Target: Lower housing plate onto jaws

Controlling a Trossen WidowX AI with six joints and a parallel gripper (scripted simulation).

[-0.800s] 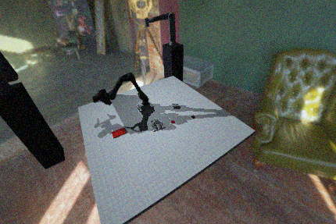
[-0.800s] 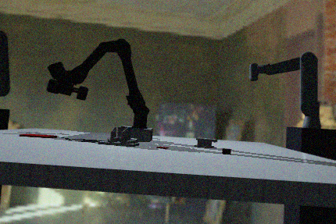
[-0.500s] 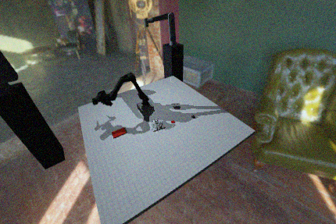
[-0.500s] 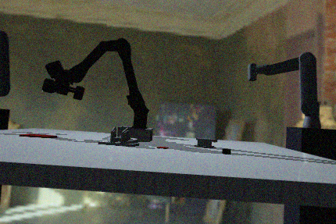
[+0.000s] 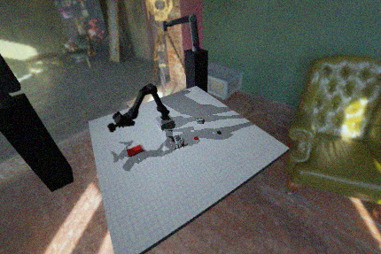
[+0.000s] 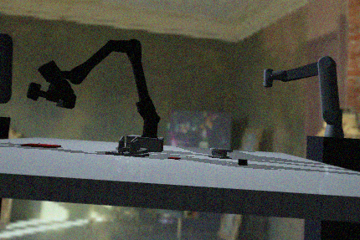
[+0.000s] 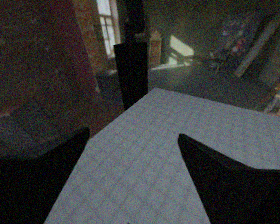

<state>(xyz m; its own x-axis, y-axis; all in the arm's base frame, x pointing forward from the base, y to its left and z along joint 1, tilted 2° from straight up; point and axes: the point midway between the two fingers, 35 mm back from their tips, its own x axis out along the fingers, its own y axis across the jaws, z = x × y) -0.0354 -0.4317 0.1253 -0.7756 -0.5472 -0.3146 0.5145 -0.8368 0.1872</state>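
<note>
A small grey assembly (image 5: 178, 141) (image 6: 133, 145) is seen on the table (image 5: 186, 188) (image 6: 167, 182) (image 7: 135, 170), just to the near side of the black arm's base (image 5: 167, 124) (image 6: 156, 145). The housing plate cannot be told apart from the rest of this assembly, and whether it is seated level on the jaw stubs cannot be made out. To the right of the assembly, a small red piece (image 5: 196, 138) (image 6: 174, 158) is laid flat. Farther right, a small grey part (image 5: 200, 120) (image 6: 219, 153) and a small black block (image 5: 219, 132) (image 6: 243, 162) are set apart from each other. To the left, a red rectangle (image 5: 135, 150) (image 6: 41, 145) is placed flat on the table.

The gripper (image 5: 120, 125) (image 6: 49, 96) (image 7: 135, 134) is held high above the left part of the table, well apart from the assembly. Its fingers are spread wide, and nothing is gripped between them.

Beyond the table's far corner, a second arm (image 5: 194, 34) (image 6: 329, 92) is mounted on a black pedestal (image 5: 196, 69) (image 6: 335, 150). A green tufted armchair (image 5: 337, 162) is seen to the right, and a pale crate (image 5: 226, 84) is seen on the floor behind the table.
</note>
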